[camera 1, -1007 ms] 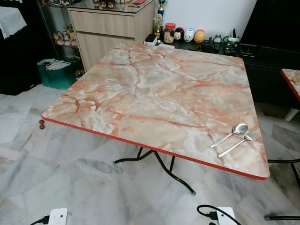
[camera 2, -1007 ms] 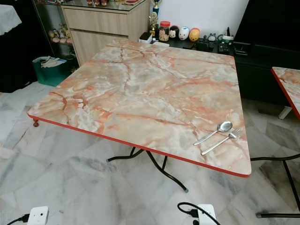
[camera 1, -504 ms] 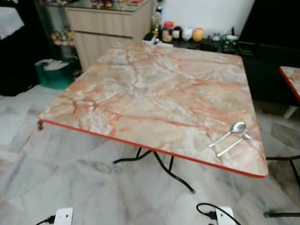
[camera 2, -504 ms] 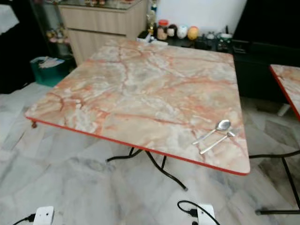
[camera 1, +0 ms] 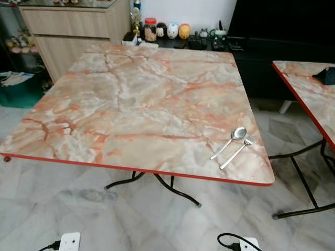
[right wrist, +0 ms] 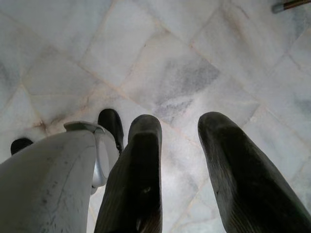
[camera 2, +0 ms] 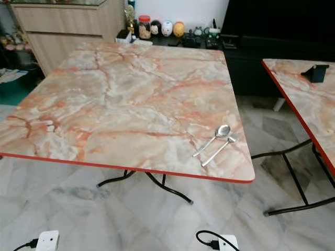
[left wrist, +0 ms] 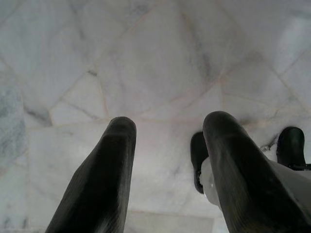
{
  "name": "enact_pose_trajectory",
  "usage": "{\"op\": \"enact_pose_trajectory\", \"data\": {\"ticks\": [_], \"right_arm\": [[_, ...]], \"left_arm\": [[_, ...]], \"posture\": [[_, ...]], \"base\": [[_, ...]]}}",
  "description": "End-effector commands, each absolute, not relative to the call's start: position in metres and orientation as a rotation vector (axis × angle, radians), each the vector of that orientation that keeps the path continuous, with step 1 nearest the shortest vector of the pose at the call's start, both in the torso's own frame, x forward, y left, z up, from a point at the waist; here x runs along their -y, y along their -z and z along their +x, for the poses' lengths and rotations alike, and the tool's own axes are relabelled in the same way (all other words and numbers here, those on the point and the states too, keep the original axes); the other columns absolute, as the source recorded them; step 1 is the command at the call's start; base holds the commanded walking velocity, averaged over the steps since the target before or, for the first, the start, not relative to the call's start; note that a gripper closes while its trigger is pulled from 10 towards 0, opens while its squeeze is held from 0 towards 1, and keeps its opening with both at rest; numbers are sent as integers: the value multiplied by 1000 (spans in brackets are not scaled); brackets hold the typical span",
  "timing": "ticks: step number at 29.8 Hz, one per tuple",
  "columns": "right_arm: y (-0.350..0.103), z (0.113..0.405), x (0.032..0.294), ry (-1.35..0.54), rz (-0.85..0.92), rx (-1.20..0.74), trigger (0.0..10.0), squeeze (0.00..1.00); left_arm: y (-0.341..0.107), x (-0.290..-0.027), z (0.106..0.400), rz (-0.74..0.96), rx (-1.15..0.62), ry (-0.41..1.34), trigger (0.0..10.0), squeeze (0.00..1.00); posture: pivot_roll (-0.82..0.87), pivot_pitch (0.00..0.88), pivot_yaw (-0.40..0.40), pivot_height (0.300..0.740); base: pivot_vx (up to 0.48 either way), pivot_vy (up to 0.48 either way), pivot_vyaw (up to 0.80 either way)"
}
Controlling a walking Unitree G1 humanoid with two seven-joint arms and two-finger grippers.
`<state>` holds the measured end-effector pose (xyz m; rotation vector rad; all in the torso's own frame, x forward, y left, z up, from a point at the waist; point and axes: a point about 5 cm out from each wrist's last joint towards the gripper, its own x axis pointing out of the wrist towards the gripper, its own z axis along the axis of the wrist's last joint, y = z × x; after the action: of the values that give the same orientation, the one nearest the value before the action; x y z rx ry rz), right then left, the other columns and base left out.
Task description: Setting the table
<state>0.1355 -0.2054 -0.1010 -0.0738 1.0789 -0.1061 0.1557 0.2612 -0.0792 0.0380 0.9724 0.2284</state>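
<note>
Left eye view — spoon [camera 1: 231,140], fork [camera 1: 236,151]

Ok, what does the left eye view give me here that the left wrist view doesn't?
Left eye view: the marble table with a spoon and a fork lying side by side near its near right corner, plus a second table to the right. Left wrist view: the left gripper, fingers apart and holding nothing, hanging over the floor. Shared: that pale tiled floor.

Marble table [camera 1: 131,99] mostly bare, spoon [camera 1: 230,141] and fork [camera 1: 236,151] near right corner, second table [camera 1: 309,91] beside.
</note>
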Motion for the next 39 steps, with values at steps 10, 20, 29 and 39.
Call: {"op": "enact_pose_trajectory", "data": {"ticks": [10,20,29,39], "right_arm": [[100,137,210,115,-83,-1074,10000,0],[98,138,216,194,-49,-1065,10000,0],[99,139,213,201,-40,-1058,10000,0],[98,139,214,196,-45,-1058,10000,0]], "left_arm": [[82,-257,153,49,-994,-217,10000,0],[80,-258,158,50,-983,-220,10000,0],[81,-254,158,49,-982,-215,10000,0],[81,-255,156,43,-980,-221,10000,0]], "posture": [[55,0,-23,740],[54,0,-23,740],[58,0,-24,740],[65,0,-28,740]], "base": [[0,127,-698],[0,0,-681],[0,0,-676],[0,0,-673]]}}
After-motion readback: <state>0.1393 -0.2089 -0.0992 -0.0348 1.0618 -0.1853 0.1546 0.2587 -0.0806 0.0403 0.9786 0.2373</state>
